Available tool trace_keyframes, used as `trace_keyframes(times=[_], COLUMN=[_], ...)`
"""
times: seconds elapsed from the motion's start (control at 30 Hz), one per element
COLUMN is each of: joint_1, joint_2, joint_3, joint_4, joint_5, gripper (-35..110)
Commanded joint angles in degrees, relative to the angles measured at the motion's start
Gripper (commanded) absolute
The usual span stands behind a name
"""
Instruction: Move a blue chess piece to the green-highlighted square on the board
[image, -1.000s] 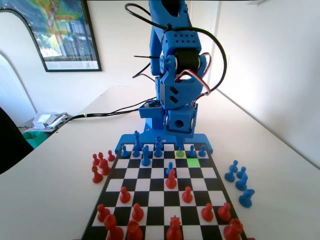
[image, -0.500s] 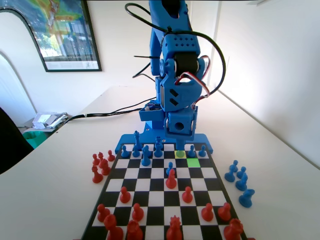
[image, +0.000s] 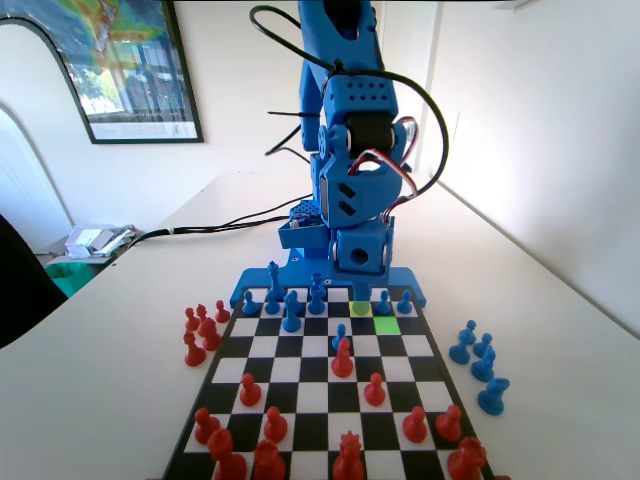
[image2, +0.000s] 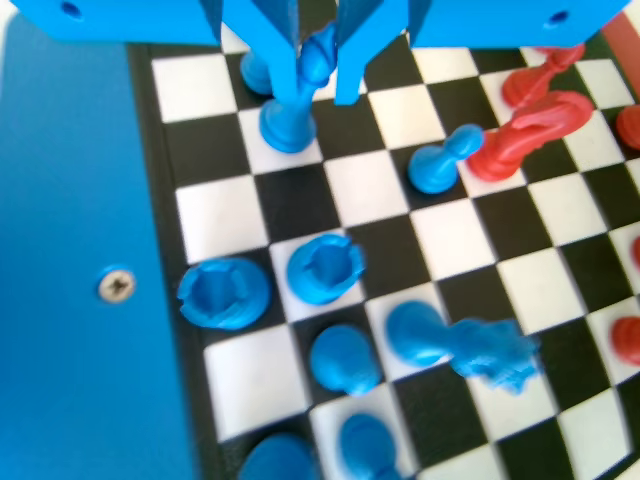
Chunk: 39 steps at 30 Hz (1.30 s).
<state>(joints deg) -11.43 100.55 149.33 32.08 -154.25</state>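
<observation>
In the fixed view your blue two-finger gripper (image: 360, 285) hangs over the chequered board's (image: 262, 347) far rows, hiding the blue plastic bishop, with the lime-green square (image: 386, 325) bare alongside. In the wrist view the nearly closed jaws straddle that bishop (image2: 291, 108); a blue pawn (image2: 440, 164) touches a red piece (image2: 520, 135) nearby.

The blue arm (image: 352, 150) has lowered slightly toward the board (image: 325, 385).

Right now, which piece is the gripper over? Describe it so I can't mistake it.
Fixed view: on the board, find the green square. The bishop stands on the yellow square just left and behind it, under the gripper. In the wrist view it sits between the jaws.
</observation>
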Motion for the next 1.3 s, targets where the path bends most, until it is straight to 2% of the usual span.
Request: trace_keyframes(times=[0.0, 0.37, 0.63, 0.77, 0.97, 1.27], joint_1=[-1.2, -0.7, 0.1, -1.0, -4.1, -6.4], joint_2=[0.5, 0.5, 0.4, -1.0, -4.6, -6.3], joint_3=[1.0, 0.0, -15.2, -22.3, -24.3, -18.4], joint_4=[-0.9, -0.6, 16.4, 21.6, 18.0, 10.6], joint_5=[-1.1, -0.4, 4.2, 9.5, 19.6, 24.7], gripper=[1, 1, 1, 1, 1, 1])
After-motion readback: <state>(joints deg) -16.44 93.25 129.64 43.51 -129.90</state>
